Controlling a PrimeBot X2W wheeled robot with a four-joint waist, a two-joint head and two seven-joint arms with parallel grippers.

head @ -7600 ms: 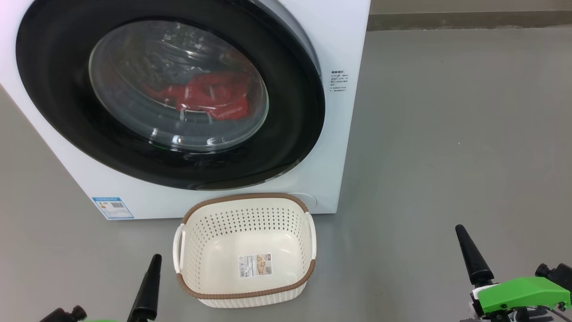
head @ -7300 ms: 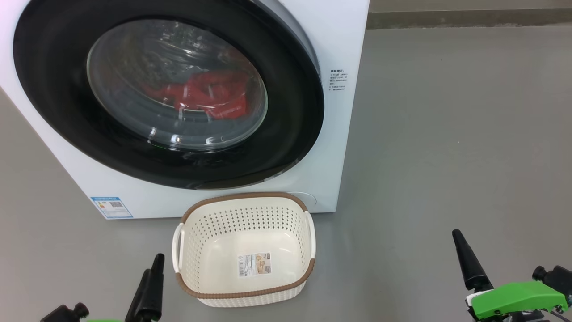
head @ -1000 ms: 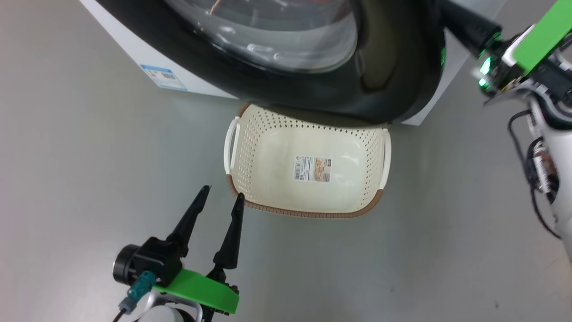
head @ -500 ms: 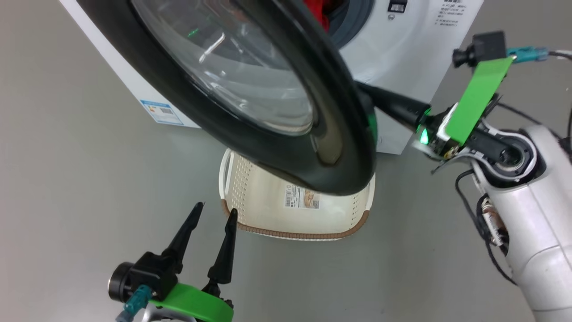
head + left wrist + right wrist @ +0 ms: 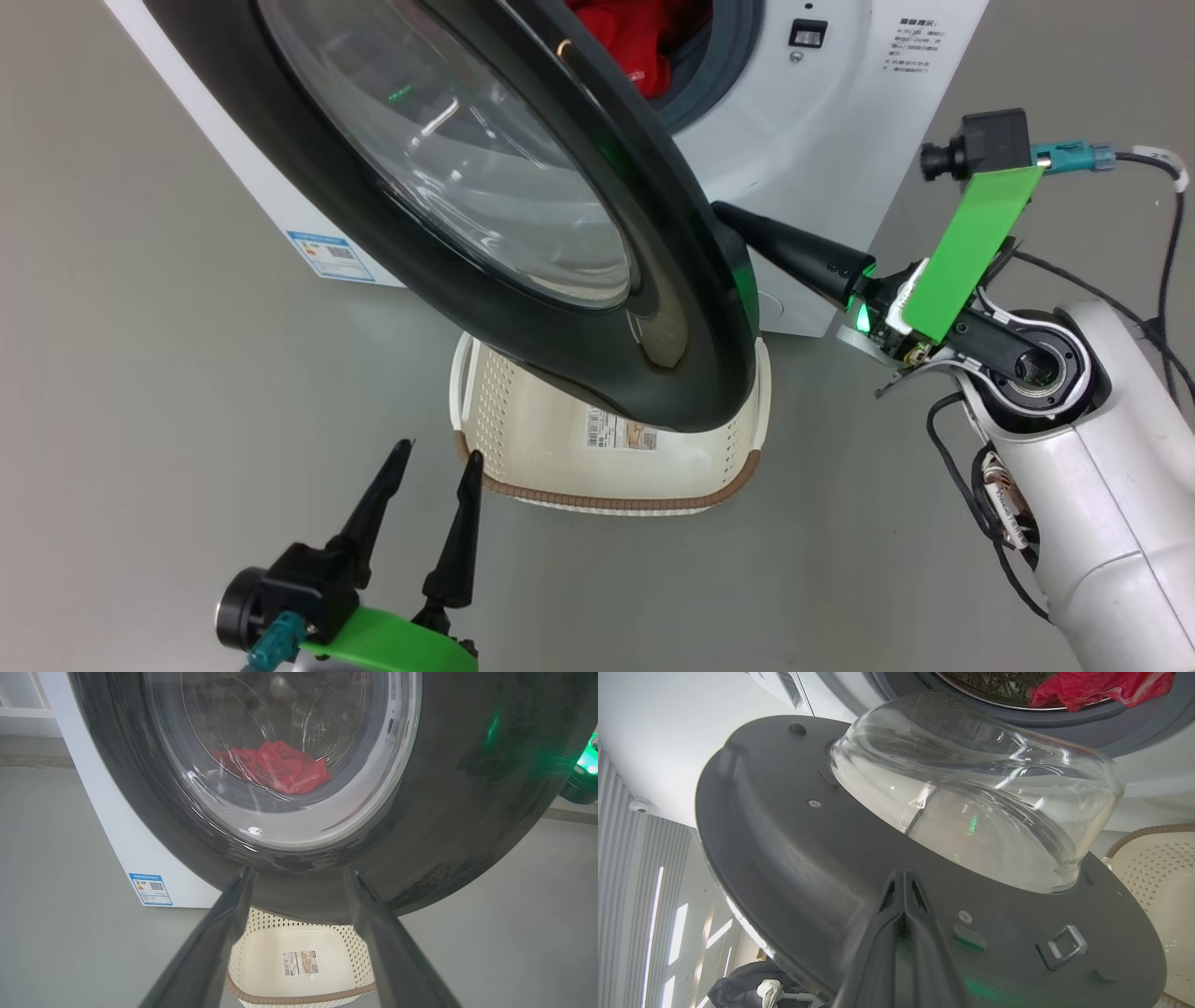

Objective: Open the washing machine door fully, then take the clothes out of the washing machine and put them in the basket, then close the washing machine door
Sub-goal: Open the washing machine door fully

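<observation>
The washing machine door (image 5: 523, 233) stands wider than a moment ago, overhanging the basket (image 5: 607, 504) yet not fully open, with the right gripper (image 5: 903, 879) pinched empty against its inner face, the left gripper (image 5: 438, 450) spread empty, and the clothes (image 5: 618, 30) inside the washing machine (image 5: 822, 140).

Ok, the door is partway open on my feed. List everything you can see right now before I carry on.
washing machine door: one, glossy black rim, clear glass bowl, standing partly open above the basket.
washing machine: one, white, behind the door.
clothes: one heap, red, inside the drum.
basket: one, cream with brown rim, on the floor before the machine, empty apart from a paper label.
blue label: one, low on the machine's front.
floor: grey, all around.
left pincer: black fingers, open, near the basket's corner, holding nothing.
right pincer: black fingers, shut, tips against the door's inner face.
right forearm: white, far right.
</observation>
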